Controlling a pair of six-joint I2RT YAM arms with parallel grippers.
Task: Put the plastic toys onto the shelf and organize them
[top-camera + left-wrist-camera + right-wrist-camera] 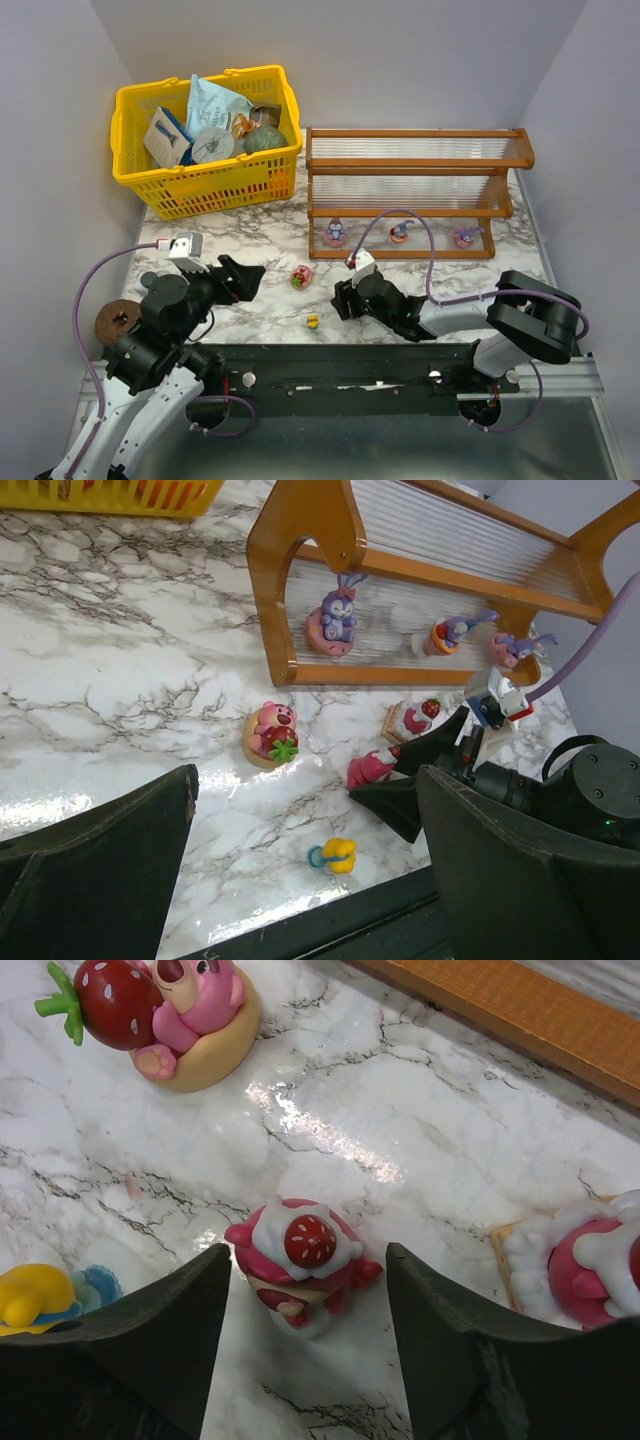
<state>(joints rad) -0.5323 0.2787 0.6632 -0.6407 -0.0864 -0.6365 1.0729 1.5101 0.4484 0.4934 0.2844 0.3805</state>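
Pink hard plastic, capped with a white swirl and a strawberry: that is the pink toy (300, 1260) I have lined up. It stands on the marble tabletop (420, 1110), near the front of the shelf (420, 162). The right end effector (340, 300) is low over it, jaws apart with one finger on each side. I see a sliver of gap on both sides, so nothing is gripped yet.

I judge the toy light and rigid, but glossy and lumpy. It could squirt out or tip under an uneven squeeze. I would pinch the broad body below the cream cap, not the little arms or the strawberry.

Close neighbours are a yellow toy (30, 1300) on one side and a red-and-white toy (590, 1260) on the other. A bear toy (190, 1020) with a strawberry sits further off.

Three purple toys (400, 232) already sit on the lowest tier. The left end effector (248, 277) hangs wide open and empty, well clear.
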